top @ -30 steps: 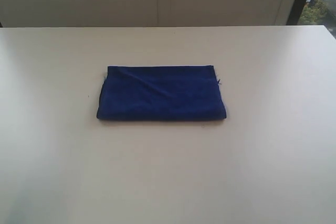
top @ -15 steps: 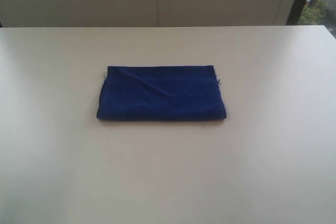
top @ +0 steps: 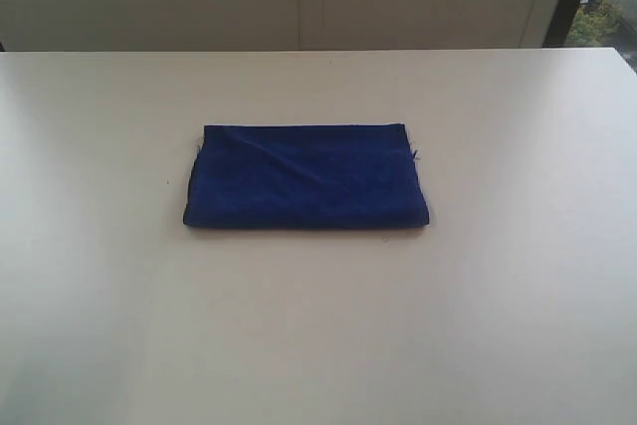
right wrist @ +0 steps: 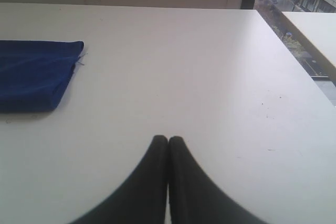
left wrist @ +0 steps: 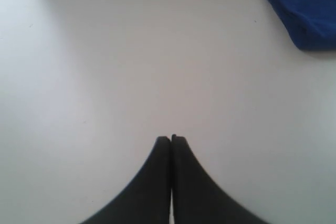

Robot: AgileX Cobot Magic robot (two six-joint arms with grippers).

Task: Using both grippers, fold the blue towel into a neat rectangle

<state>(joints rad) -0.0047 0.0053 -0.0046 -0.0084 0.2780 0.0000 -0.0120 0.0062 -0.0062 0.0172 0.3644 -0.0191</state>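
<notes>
The blue towel point(top: 307, 176) lies flat in the middle of the white table point(top: 318, 325), folded into a compact rectangle with a diagonal crease on top. Neither arm shows in the exterior view. In the left wrist view my left gripper point(left wrist: 170, 139) is shut with nothing in it, over bare table, and a corner of the towel point(left wrist: 307, 9) lies well away from it. My right gripper point(right wrist: 168, 139) is likewise shut and empty over bare table, with one end of the towel point(right wrist: 34, 74) off to its side.
The table's far edge point(top: 318, 51) runs along a pale wall. Its right edge point(right wrist: 299, 66) borders a window with a street beyond. Bare tabletop surrounds the towel on all sides.
</notes>
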